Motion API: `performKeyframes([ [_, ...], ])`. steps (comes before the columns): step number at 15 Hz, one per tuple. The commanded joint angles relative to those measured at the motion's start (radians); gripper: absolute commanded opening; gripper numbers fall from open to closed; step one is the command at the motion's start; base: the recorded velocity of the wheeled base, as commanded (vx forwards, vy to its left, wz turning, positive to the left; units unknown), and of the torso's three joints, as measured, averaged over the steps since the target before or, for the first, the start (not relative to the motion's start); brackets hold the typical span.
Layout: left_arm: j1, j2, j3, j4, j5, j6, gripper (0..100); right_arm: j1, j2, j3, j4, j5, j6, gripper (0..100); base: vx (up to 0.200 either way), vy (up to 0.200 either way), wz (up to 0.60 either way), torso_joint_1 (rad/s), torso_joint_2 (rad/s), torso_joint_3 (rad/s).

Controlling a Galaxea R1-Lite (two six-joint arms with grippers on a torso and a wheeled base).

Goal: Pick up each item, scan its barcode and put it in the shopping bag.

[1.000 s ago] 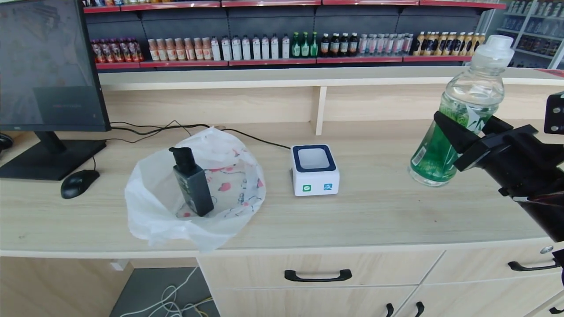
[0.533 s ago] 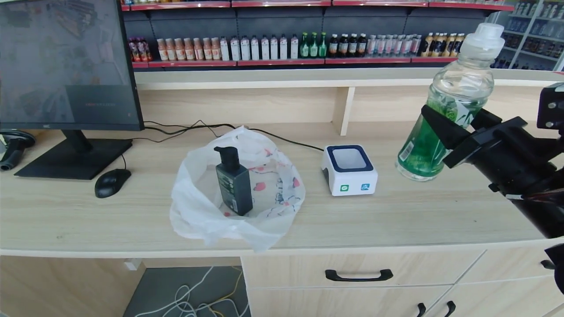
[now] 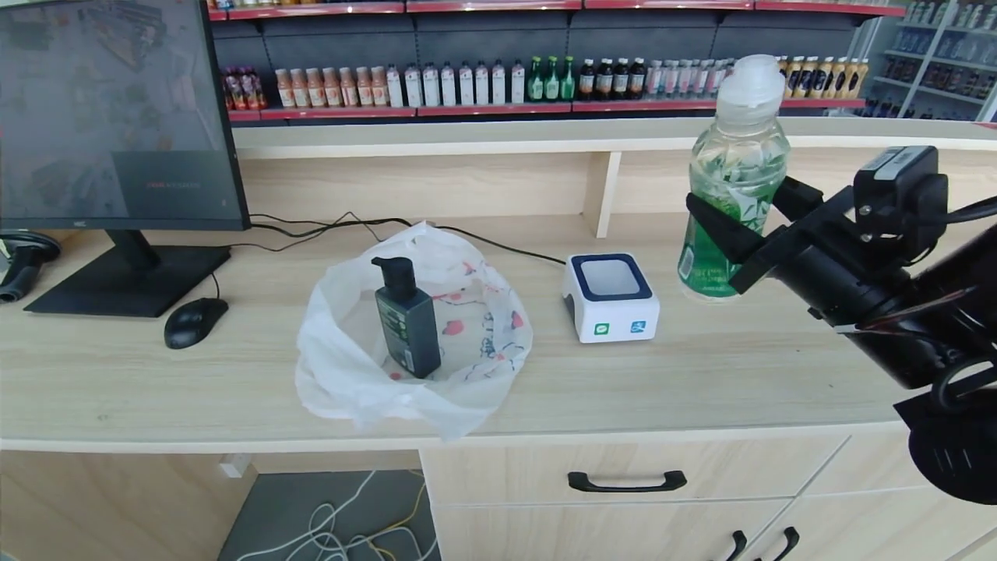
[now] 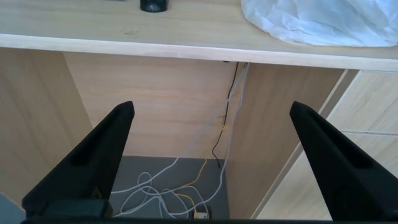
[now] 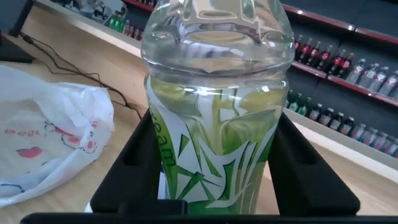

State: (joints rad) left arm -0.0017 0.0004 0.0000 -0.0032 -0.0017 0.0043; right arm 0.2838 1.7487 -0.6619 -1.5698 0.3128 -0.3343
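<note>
My right gripper [image 3: 746, 224] is shut on a clear bottle [image 3: 728, 175] with a green label and a white cap. It holds the bottle nearly upright above the counter, just right of the white scanner [image 3: 611, 297] with its dark blue rim. In the right wrist view the bottle [image 5: 217, 118] stands between the black fingers [image 5: 134, 168]. The white shopping bag [image 3: 343, 366] lies open left of the scanner, with a dark pump bottle [image 3: 406, 321] standing in it. My left gripper [image 4: 211, 162] hangs open below the counter edge with nothing between its fingers.
A monitor [image 3: 109, 117] and a black mouse [image 3: 195, 322] sit at the counter's left, with cables running behind the bag. A raised wooden ledge [image 3: 545, 136] backs the counter. Drawers [image 3: 627, 481] lie below. Loose cables [image 4: 186, 193] lie on the floor under the counter.
The head camera shifted. My right gripper carried the bottle leftward, closer to the scanner, and the bottle stands more upright. The bag and pump bottle stayed put.
</note>
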Motion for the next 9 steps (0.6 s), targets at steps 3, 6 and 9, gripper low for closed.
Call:
performKeyframes([
  [3,0.0,0.0,0.0,0.0,0.0,-0.001,100,0.063,0.091,-0.114,-0.001,-0.001,-0.143,0,0.0,0.0,0.0,0.0,0.0,0.0],
  [6,0.0,0.0,0.0,0.0,0.0,0.0,100,0.087,0.127,-0.151,-0.001,0.006,-0.238,0,0.0,0.0,0.0,0.0,0.0,0.0],
  [9,0.0,0.0,0.0,0.0,0.0,0.002,100,0.087,0.15,-0.154,-0.001,0.057,-0.27,0,0.0,0.0,0.0,0.0,0.0,0.0],
])
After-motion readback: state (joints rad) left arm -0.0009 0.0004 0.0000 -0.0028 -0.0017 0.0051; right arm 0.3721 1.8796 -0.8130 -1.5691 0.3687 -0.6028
